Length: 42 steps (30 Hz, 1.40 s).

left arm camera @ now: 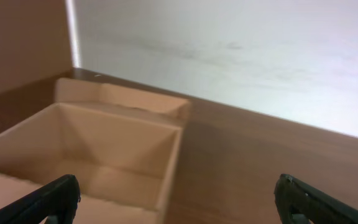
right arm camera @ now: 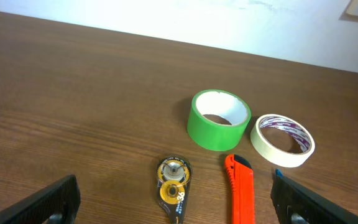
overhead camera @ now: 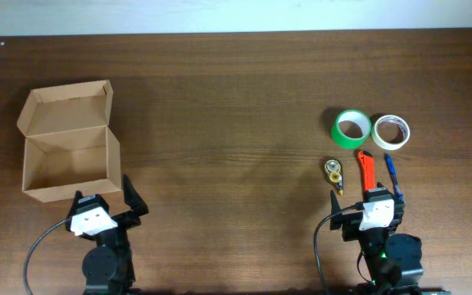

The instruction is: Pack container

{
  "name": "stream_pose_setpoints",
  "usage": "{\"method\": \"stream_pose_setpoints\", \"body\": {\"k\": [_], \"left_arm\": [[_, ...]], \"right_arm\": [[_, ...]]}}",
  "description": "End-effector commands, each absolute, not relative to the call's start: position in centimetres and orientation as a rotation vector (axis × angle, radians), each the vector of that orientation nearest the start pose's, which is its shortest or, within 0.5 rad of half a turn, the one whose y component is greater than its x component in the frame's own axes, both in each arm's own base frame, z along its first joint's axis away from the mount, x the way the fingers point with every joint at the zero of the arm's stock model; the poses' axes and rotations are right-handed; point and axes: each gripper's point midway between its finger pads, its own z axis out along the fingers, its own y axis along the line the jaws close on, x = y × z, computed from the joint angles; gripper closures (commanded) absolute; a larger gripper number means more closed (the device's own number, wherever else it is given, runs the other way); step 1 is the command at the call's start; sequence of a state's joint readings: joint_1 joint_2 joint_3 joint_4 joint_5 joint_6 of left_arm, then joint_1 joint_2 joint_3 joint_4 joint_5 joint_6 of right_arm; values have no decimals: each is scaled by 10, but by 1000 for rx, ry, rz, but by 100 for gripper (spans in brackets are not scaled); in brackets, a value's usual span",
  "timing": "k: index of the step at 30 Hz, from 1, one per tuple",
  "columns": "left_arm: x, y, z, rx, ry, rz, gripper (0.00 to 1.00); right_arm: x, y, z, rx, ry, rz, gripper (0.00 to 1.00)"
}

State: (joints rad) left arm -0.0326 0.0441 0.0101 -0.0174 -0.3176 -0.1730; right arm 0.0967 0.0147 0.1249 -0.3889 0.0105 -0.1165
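We log the brown cardboard container [overhead camera: 65,187] at the left of the overhead frame, flap lid [overhead camera: 64,106] folded back; the left gripper [overhead camera: 106,199] sits just below its lower right corner, jaws wide apart, empty. At lower right the right gripper [overhead camera: 366,198] is likewise spread and empty, just below an orange utility knife [overhead camera: 365,170], blue pen [overhead camera: 390,168] and yellow correction-tape dispenser [overhead camera: 333,170], with a green tape roll [overhead camera: 351,129] and cream tape roll [overhead camera: 391,131] above.

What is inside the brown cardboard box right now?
Nothing shows inside the container: the overhead view gives only bare cardboard floor and walls. In the left wrist view the near wall hides a strip of floor.
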Motion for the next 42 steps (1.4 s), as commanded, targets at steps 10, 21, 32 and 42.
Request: {"method": "stream_pose_setpoints", "body": {"k": [10,21,32,42], "left_arm": [[256,43,239,-424,1576,-30,0],[394,52,335,-256,1950,20,0],[446,69,326,-216,2163,74,0],[413,66,276,-169,2415,102,19]], "right_arm": [[239,14,201,-78,1587,1,1],[277,-16,266,10,1862,-82,1],[352,-47,334,105,2303,45,1],[381,-22,301,111,2460,322,4]]}}
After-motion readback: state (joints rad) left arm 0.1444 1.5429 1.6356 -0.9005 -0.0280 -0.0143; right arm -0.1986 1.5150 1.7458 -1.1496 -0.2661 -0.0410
